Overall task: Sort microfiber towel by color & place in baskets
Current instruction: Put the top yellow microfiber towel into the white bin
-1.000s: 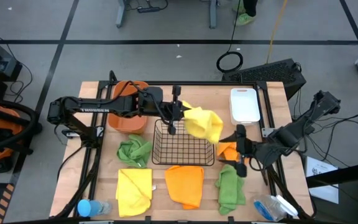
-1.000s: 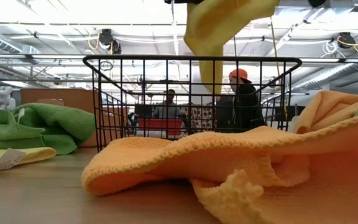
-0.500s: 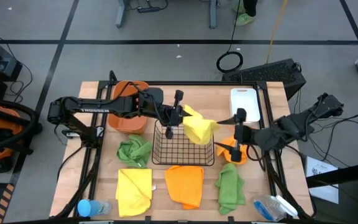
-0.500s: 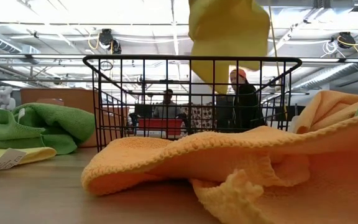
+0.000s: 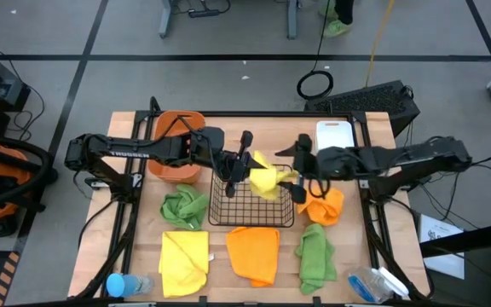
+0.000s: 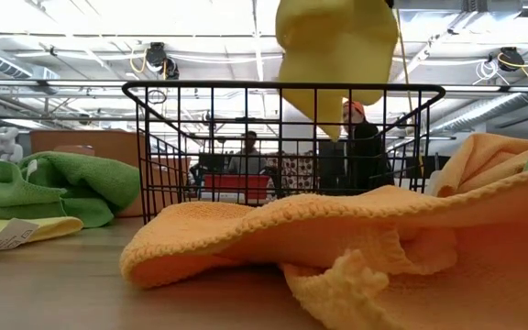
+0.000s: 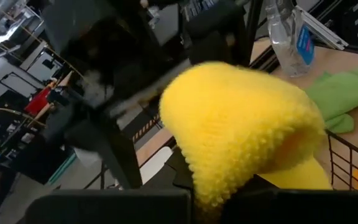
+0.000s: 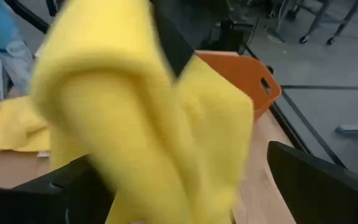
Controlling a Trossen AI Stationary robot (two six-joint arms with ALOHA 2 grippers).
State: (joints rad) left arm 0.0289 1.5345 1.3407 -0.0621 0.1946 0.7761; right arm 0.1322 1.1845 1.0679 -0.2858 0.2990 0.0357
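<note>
Hanging over the black wire-mesh basket (image 5: 251, 201) at frame centre, a yellow towel (image 5: 265, 177) is clenched in the left tool (image 5: 242, 167); the right tool (image 5: 301, 167), released wide, flanks it. The low view shows people beyond the wooden bench (image 5: 220, 260). Orange tub (image 5: 176, 157) sits upper left, white bin (image 5: 335, 143) upper right. "TROSSEN" marks the left arm.

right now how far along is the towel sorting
Early. Nothing looks sorted: no towel shows in the orange tub or white bin. In hand: the left gripper is shut on a yellow towel above the black wire basket, with the open right gripper at the towel's other side. Left: two green towels, two orange towels and another yellow one on the table.
</note>
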